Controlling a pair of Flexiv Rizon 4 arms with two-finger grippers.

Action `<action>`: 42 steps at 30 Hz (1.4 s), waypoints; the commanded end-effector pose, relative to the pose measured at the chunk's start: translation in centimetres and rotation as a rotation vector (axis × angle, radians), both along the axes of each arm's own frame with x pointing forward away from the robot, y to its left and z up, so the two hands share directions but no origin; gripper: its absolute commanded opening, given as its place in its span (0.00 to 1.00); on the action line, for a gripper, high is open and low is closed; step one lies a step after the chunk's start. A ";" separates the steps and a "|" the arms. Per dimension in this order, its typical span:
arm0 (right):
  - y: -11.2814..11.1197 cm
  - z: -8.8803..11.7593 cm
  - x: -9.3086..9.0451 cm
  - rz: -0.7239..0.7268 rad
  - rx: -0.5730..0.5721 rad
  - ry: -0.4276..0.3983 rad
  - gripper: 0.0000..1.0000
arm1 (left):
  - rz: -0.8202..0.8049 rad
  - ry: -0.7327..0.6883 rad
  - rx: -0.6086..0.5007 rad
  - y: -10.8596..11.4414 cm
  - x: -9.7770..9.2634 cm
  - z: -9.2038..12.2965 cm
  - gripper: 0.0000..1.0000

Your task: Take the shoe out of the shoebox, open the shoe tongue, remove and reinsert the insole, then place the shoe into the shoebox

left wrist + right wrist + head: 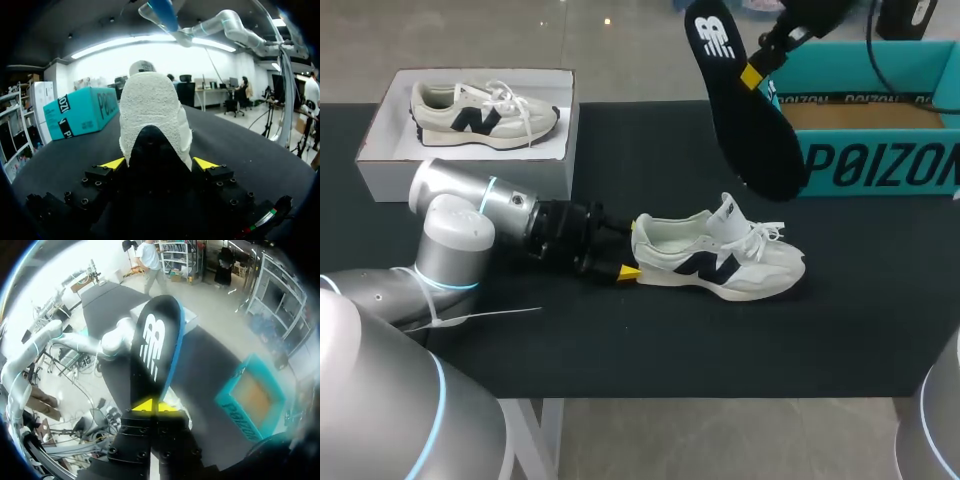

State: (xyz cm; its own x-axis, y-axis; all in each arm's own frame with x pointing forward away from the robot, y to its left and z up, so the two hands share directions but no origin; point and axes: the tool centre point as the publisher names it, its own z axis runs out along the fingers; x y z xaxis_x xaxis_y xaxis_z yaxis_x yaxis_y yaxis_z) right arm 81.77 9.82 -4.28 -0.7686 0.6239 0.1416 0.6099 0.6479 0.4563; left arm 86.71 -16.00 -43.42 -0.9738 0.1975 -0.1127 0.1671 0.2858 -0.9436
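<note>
On the black counter [620,350] the shoe [720,262] lies with its heel clamped in the left hand [625,270]. The right hand [752,75] pinches the insole [745,110], which hangs below it. Removal looks done; next, I'd say, it goes back in toe first.

Mid-counter [620,350]: sneaker [720,258], heel btwn my L jaws, toe pointing R. Insole [745,110] up above it in my R jaws. Shoebox [880,150] behind, far R. Open box [380,150] w/ 2nd sneaker [480,112] back L.
</note>
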 end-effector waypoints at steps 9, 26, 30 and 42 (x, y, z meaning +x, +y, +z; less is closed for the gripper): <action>-1.8 2.2 -3.5 -0.048 0.072 -0.070 0.00 | 0.000 -0.001 -0.001 -0.1 0.1 -0.4 0.00; -2.0 2.4 -3.1 -0.034 0.115 -0.078 0.00 | 0.000 -0.001 -0.001 -0.1 0.1 -0.4 0.00; -2.0 2.4 -3.1 -0.034 0.115 -0.078 0.00 | 0.000 -0.001 -0.001 -0.1 0.1 -0.4 0.00; -2.9 3.0 -2.4 -0.018 0.136 -0.087 0.00 | 0.000 -0.001 -0.001 -0.1 0.1 -0.4 0.00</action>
State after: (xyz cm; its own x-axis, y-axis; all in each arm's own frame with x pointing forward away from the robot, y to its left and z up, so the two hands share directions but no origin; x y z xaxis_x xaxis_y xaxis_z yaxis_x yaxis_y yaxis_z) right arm 79.05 7.47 -1.52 -0.7655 0.6266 0.1462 0.5773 0.5686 0.5860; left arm 86.71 -16.00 -43.42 -0.9738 0.1975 -0.1127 0.1672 0.2857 -0.9436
